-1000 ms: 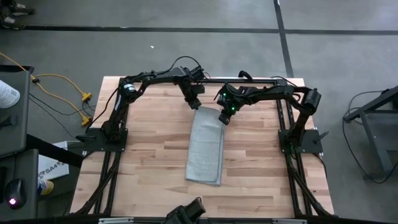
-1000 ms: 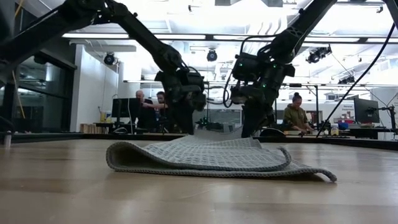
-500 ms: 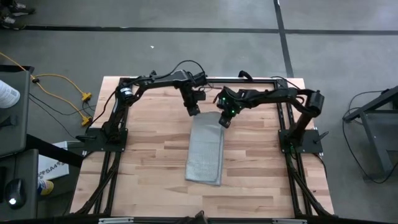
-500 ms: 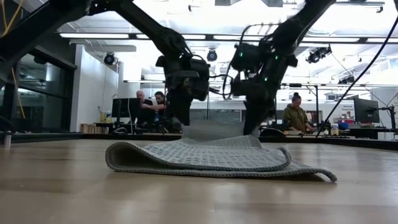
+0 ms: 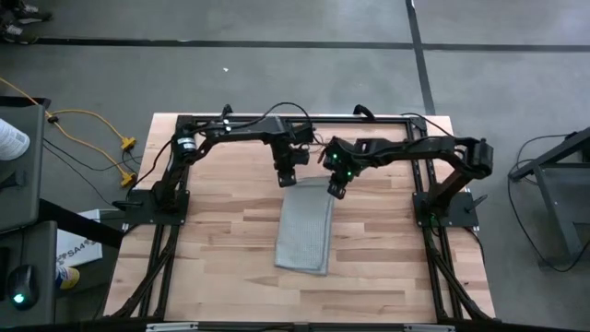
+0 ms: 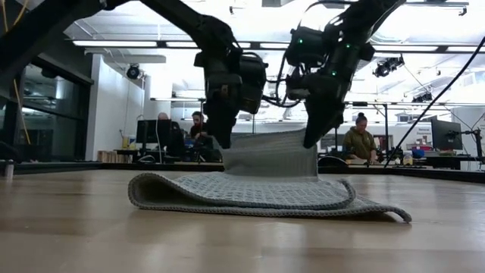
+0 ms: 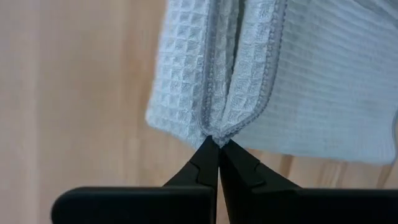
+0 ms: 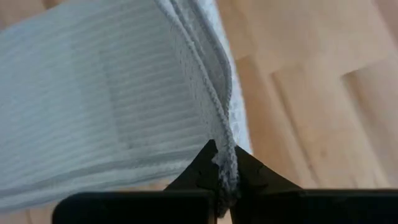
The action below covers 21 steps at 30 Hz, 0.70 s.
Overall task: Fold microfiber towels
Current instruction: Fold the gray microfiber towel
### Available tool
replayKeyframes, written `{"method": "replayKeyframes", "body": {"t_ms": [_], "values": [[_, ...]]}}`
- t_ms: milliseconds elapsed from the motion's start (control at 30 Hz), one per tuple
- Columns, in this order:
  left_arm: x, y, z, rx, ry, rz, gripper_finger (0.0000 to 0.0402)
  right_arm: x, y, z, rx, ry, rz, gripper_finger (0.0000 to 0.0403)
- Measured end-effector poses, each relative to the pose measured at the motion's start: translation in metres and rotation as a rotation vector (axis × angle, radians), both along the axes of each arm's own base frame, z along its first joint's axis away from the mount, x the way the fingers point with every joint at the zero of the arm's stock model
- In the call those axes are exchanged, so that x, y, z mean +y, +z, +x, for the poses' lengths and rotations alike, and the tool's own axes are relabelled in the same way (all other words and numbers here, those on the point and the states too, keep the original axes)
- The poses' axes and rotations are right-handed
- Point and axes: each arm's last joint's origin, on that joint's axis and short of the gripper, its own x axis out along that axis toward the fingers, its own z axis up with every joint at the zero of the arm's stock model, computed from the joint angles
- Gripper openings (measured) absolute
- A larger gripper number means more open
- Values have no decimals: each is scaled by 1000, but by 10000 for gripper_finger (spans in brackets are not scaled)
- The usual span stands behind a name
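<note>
The light grey-blue microfiber towel (image 5: 306, 231) lies as a long folded strip in the middle of the wooden table (image 5: 221, 231). Its near part rests flat. Its far end (image 6: 269, 155) stands lifted off the wood between both grippers. My left gripper (image 5: 287, 177) is shut on the far end's left corner. My right gripper (image 5: 335, 190) is shut on the far end's right corner. In the low view the left gripper (image 6: 222, 138) and the right gripper (image 6: 312, 138) hold the raised cloth stretched between them. My left gripper pinches the towel's far left corner (image 7: 216, 132) between its two fingertips, where two hemmed edges meet, so more than one layer. The fingers slant down from above. The corner is lifted clear and the cloth runs down to the table. My right gripper pinches the towel's far right corner (image 8: 219, 140) at its hemmed edges, several layers together, between its two fingers. The fingers slant down from above. The corner is lifted clear, and the cloth slopes down to the part lying on the table.
Bare wood lies on both sides of the towel and toward the near edge (image 5: 304, 304). Black arm frames stand at the table's left (image 5: 157, 198) and right (image 5: 442, 207). People sit beyond the table's far edge (image 6: 362, 140).
Both grippers, shut on the towel's far corners, have risen and come toward the table's near edge. The towel's far end has lifted off the wood and stands higher between them. The near part has stayed flat where it was.
</note>
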Motion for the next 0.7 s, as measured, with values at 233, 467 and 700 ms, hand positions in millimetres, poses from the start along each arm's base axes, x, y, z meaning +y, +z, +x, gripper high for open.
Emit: {"method": "replayKeyframes", "body": {"t_ms": [233,467,700], "values": [[-30,-1,5,70,-50,21,0,25,0,6,12,50,2,4],[-56,-2,8,103,-82,16,0,44,-1,8,25,88,8,4],[-75,3,8,124,-97,20,0,64,-2,8,48,128,14,4]]}}
